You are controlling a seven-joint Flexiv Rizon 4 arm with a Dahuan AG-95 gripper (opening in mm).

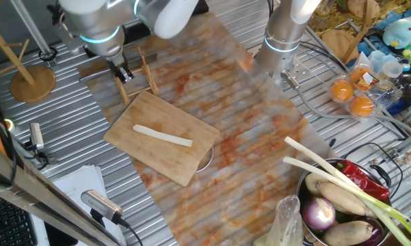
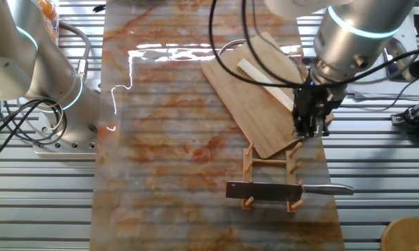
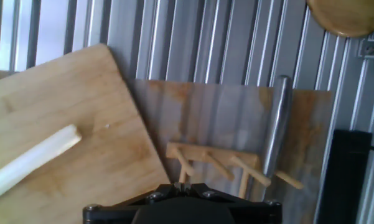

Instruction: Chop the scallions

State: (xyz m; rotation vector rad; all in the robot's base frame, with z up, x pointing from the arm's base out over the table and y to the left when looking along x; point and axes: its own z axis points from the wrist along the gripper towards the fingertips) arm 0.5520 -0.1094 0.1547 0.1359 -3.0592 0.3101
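Observation:
The scallions are one slim cream-white stalk lying on the bamboo cutting board. The other fixed view shows the stalk across the board. The hand view shows its cut end at the left. My gripper hangs just beyond the board's corner, above a small wooden rack. Its fingers are shut and hold nothing. A knife rests on the rack, its steel handle ahead of my gripper.
A metal bowl at the right holds an onion, a red pepper and long green-leaved stalks. Oranges sit at the far right. A wooden stand is at the left. A second arm's base stands behind the mat.

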